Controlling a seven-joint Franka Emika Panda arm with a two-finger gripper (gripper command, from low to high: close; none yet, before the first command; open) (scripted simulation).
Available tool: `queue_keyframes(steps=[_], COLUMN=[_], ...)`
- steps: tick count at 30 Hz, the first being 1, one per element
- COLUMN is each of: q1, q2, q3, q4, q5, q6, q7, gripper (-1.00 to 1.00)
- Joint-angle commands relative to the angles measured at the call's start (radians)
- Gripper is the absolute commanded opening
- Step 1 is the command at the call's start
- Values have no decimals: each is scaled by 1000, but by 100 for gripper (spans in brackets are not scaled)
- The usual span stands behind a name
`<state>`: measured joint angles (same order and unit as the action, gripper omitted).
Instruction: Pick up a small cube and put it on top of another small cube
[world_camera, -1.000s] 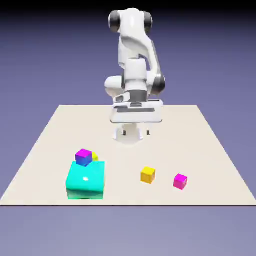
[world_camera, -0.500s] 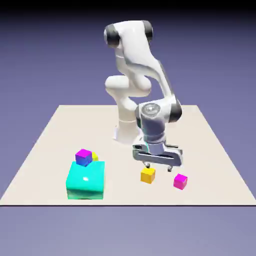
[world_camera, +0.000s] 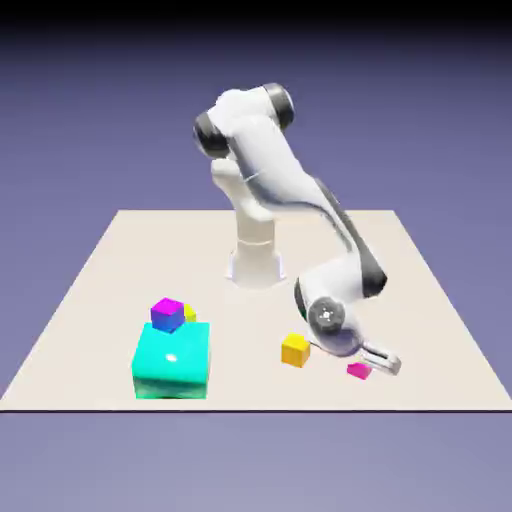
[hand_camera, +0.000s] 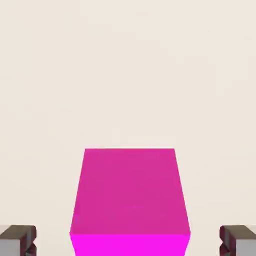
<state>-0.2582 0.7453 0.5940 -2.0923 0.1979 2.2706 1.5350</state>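
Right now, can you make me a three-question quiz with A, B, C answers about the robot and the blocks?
1. Where is the magenta cube?
A. On the teal block
B. Between the open fingers, on the table
C. On the yellow cube

2. What colour is the big block?
A. Teal
B. Red
C. White

3. What is the gripper doing?
A. Squeezing the yellow cube
B. Holding the magenta cube in the air
C. Open, a finger on each side of the magenta cube, not touching

Answers
1. B: the hand view shows it on the table with a finger far off at each side.
2. A: the exterior view shows a large teal block at its left.
3. C: gaps show between cube and fingers, and the yellow cube sits apart.
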Motion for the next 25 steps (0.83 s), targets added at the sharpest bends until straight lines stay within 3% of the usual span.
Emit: queue_keyframes(steps=[1,5,16,21,22,25], q1=[0,-58,-57,-20,-20,-38], q2=[0,-124,-514,-406,-406,-461], q3=[0,13,-302,-278,-278,-290], q4=[0,26,-265,-326,-326,-295], q5=[0,29,288,335,335,311], q6=[0,-155,-254,-81,-81,-168], q7=[0,-9,-258,-294,-294,-276], gripper=[-100,-100,-100,-100,100,100])
